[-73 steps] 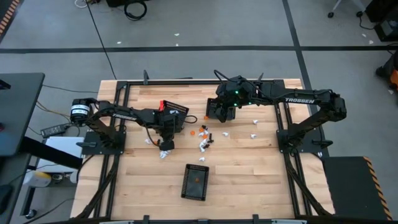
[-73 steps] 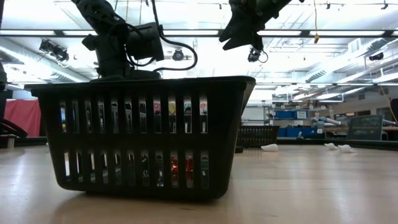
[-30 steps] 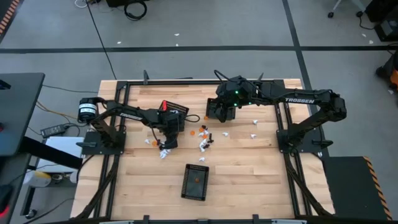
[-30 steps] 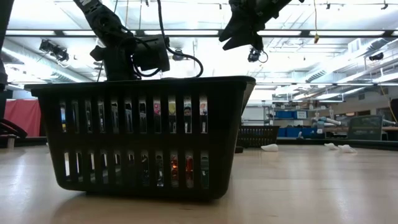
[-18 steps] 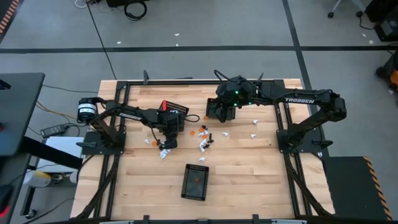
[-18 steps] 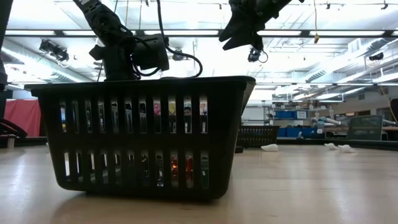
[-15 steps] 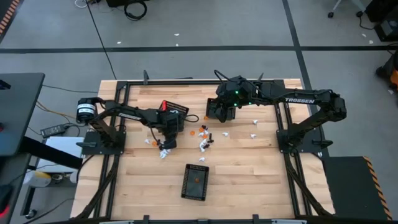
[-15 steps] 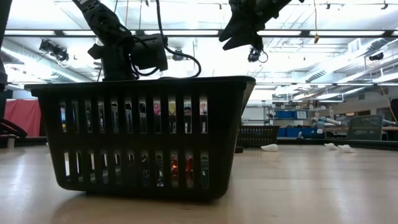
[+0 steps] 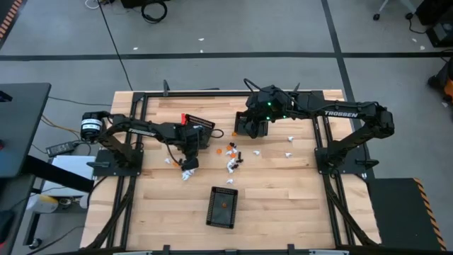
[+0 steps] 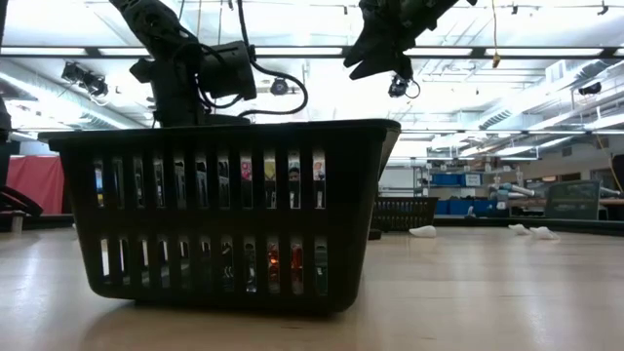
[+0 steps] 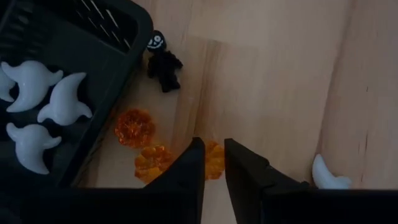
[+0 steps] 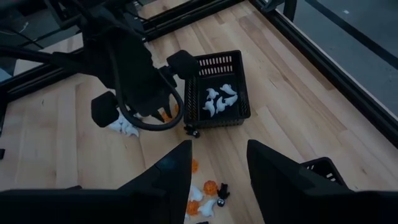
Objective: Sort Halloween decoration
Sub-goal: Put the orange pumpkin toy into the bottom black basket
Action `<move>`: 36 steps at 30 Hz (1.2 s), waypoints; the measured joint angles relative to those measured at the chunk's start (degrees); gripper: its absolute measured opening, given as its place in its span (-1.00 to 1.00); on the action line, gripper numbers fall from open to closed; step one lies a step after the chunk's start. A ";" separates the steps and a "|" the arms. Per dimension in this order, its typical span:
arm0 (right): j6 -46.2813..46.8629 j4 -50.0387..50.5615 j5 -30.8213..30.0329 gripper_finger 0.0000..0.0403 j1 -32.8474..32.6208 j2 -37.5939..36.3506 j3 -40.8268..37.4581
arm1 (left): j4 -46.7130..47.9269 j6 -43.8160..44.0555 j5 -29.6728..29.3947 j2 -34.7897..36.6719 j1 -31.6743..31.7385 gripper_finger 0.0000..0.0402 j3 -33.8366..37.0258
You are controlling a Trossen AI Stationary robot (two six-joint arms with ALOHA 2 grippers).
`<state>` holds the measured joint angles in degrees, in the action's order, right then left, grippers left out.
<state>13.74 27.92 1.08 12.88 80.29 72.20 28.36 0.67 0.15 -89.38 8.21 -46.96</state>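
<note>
Trinkets (image 9: 233, 157) in orange, white and black lie scattered over the middle of the wooden table (image 9: 283, 198), with a few more white ones (image 9: 289, 144) toward its right side. Three black mesh baskets stand on the table: one near the back-left (image 9: 199, 127), one near the back-centre (image 9: 249, 125), and one toward the front edge (image 9: 222, 207) holding a single orange piece.

The left gripper (image 11: 214, 163) is low over the table just beside the back-left basket. Its fingers (image 11: 193, 168) stand only slightly apart, with an orange pumpkin trinket (image 11: 214, 160) in the narrow gap between them; whether they press on it cannot be told. Two more orange pumpkins (image 11: 134, 127) lie just beside it against the basket wall (image 11: 115, 84), and a small black figure (image 11: 163, 62) lies near the basket's corner. Inside that basket rest white ghost pieces (image 11: 43, 99). Another white ghost (image 11: 326, 175) lies on the wood on the other side of the fingers.

The right gripper (image 12: 217, 163) hangs above the back-centre basket with its jaws well apart and nothing between them. In the low view the front basket (image 10: 229, 210) fills the foreground.
</note>
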 joint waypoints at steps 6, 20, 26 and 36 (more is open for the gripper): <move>-0.22 0.00 0.00 -0.21 0.02 0.00 0.00 | -0.37 -0.43 0.56 -0.16 -0.01 -0.78 -0.10; 0.20 -0.02 0.04 -0.21 0.00 0.00 0.00 | -0.32 -2.62 0.53 -0.66 -0.02 -0.09 -0.17; 0.22 -0.02 0.04 -0.21 0.00 0.00 0.00 | -3.89 -1.63 1.08 -0.66 0.00 -0.08 3.46; 0.56 -0.07 0.07 -0.21 0.00 0.00 0.00 | -8.92 -0.92 1.27 -1.15 -0.09 -0.38 4.24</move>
<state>14.29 27.86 1.15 12.88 80.29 72.20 19.44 -0.25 1.42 -90.54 8.12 -42.72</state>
